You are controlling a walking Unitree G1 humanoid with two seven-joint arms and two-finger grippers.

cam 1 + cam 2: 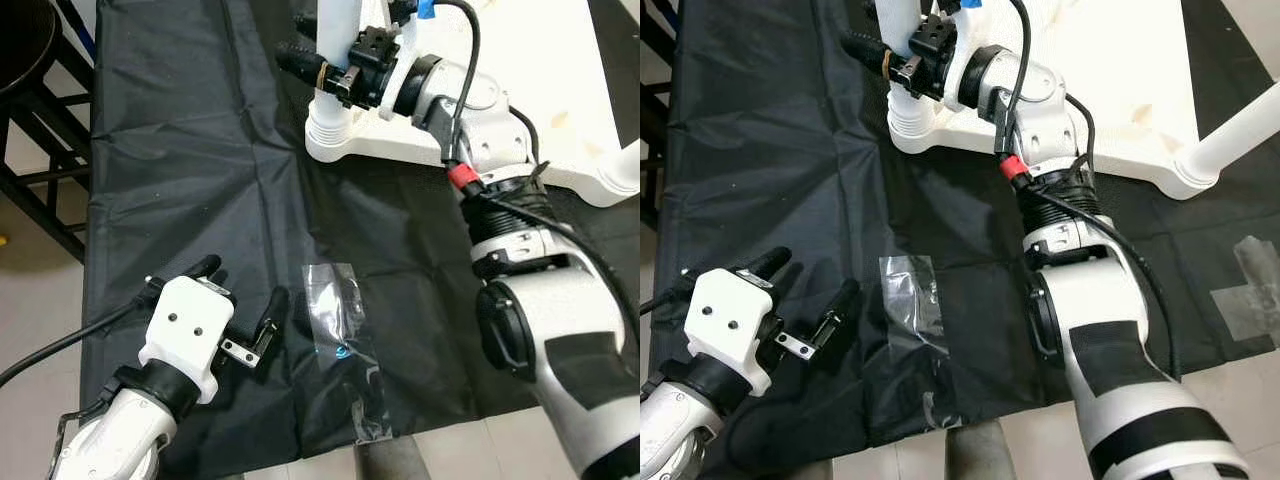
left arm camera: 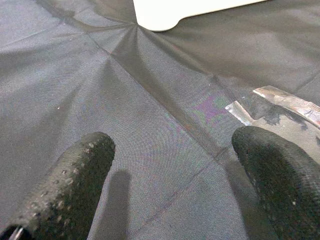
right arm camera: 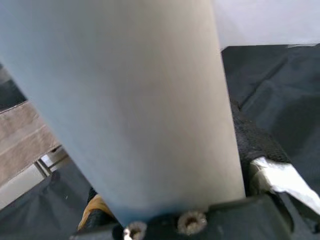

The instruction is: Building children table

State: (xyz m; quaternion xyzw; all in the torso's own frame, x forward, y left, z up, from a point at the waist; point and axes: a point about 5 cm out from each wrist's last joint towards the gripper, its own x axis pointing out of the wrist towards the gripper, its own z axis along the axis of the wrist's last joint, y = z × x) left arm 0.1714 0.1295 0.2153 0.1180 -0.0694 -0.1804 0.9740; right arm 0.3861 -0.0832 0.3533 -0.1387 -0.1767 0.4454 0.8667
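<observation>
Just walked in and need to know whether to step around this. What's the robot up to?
It is assembling a small white table that lies upside down on a black sheet. The right tool is closed around an upright white table leg seated in a corner socket. The left tool hovers open over the sheet, holding nothing, beside a clear plastic bag.

A white plastic tabletop (image 1: 560, 90) lies upside down on black sheeting, one round white table leg (image 1: 335, 60) standing upright in its corner socket, clamped between the right gripper (image 1: 315, 62) fingers. A second white leg (image 1: 1230, 135) angles from the far corner, well apart from the claw.
</observation>
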